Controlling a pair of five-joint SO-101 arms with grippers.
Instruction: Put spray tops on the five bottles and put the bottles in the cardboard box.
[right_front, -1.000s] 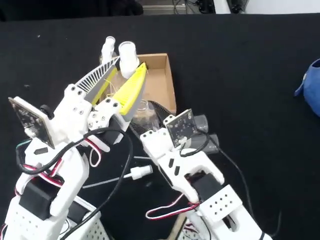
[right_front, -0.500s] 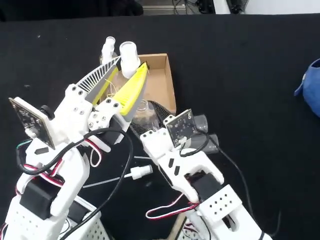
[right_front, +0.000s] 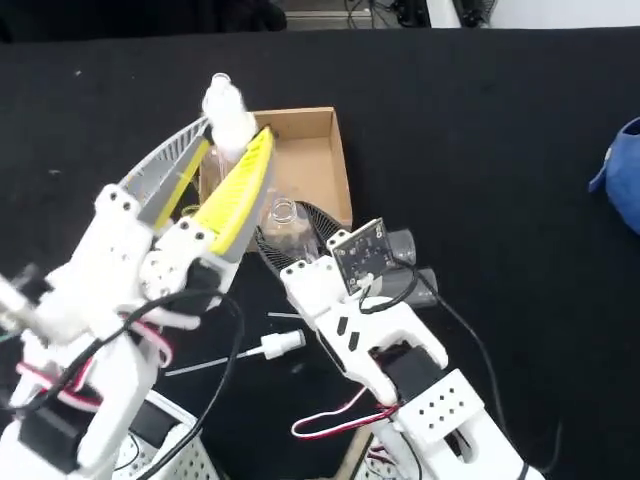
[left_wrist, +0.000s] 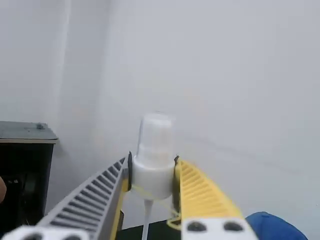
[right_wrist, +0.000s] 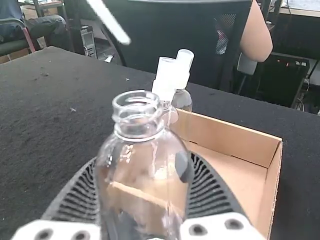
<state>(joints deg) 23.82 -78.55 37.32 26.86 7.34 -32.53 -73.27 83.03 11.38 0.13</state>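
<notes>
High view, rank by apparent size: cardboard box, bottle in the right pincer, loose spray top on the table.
1. cardboard box: clearly largest, though partly covered.
2-3. bottle and loose spray top: unsure. The bottle is seen end-on and partly hidden; the top's head looks smaller, but its tube runs long.

Bench light: bright and even over the black bench (right_front: 480, 150) around the cardboard box (right_front: 310, 160), with soft shadows.
Glare: small white glints on the bottle (right_wrist: 142, 165) rim and shoulder, just before the box.
Backdrop: the room beyond the box is dimmer.
Left wrist view: the white spray top (left_wrist: 154, 160) shows faintly against a bright, washed-out wall.
</notes>
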